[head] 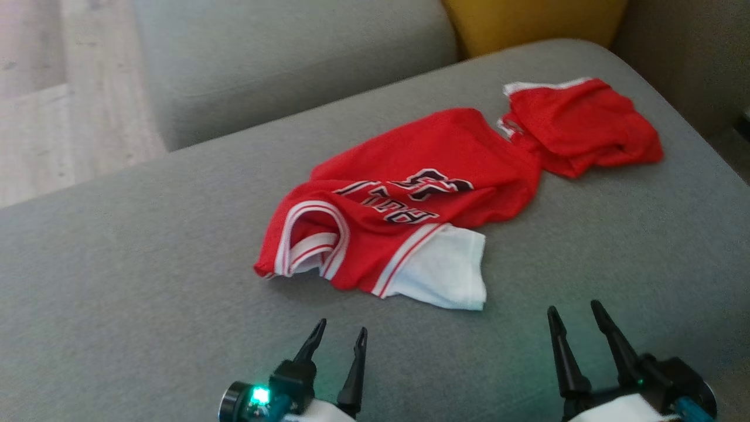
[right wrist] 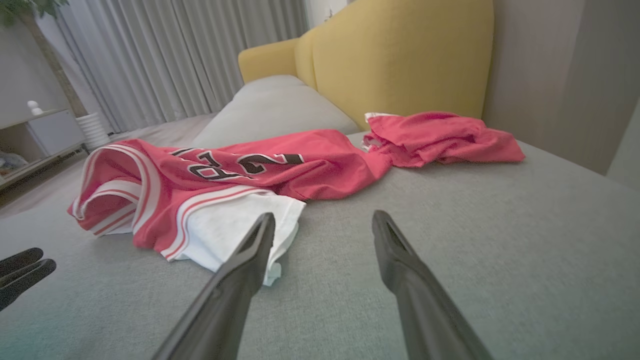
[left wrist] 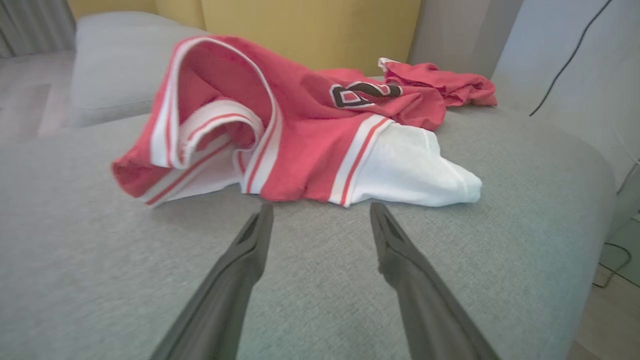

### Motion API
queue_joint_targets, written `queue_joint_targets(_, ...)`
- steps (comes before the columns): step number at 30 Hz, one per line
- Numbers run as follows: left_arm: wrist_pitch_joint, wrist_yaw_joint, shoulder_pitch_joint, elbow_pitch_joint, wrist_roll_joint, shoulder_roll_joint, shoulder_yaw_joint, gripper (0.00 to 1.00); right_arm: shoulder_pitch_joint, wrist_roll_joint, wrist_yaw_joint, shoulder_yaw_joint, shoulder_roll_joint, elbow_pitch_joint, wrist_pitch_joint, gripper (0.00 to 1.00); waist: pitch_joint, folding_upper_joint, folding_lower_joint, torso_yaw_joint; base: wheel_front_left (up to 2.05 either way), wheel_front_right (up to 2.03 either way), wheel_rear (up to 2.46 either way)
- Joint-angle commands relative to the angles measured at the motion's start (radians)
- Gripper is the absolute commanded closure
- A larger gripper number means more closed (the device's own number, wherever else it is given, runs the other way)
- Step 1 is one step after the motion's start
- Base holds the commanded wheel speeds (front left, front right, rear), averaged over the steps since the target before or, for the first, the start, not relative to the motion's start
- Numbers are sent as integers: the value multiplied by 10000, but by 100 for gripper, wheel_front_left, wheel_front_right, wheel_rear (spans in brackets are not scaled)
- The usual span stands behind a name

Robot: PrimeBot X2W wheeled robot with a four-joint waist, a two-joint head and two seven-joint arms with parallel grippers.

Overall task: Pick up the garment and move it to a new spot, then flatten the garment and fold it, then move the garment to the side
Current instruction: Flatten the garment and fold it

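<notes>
The garment is thin red cloth, matt, with a fine mesh-like weave. Its trim bands and the panel at 6 o'clock are smoother white cloth. The sofa seat is grey woven fabric, matt and slightly coarse. The backrest at 12 o'clock is smooth yellow upholstery. The left gripper and right gripper are dark and matt. The floor at 10 o'clock is pale grained wood.
</notes>
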Motion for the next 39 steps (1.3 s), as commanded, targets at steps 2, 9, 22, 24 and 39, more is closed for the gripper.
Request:
queue_joint_targets(2,-84,-90,-757,194,-711,-3,46,0,-644,-11,67,299,-202,-339,-109,0,452,0,-2,-551,0,0,0)
queue_joint_targets(9,-84,233,-2032,1622,-2032,-3,-485,0,-1023,31,67,547,-180,-347,-109,0,905,0,-2,-991,0,0,0)
queue_joint_targets(22,-3,-1126,-3442,3281,-5811,-3,-1122,0,-1510,242,67,774,-119,-518,-109,0,1320,0,-2,-1311,0,0,0)
queue_joint_targets(24,-27,-1269,-3629,3403,-6106,-3,-1331,0,-1543,233,67,826,-149,-533,-109,0,1360,0,-2,-1287,0,0,0)
queue_joint_targets(39,-81,-2412,-4884,1379,-5235,-3,-1459,100,-1567,237,67,984,-287,-472,-109,0,698,0,-2,-1299,0,0,0)
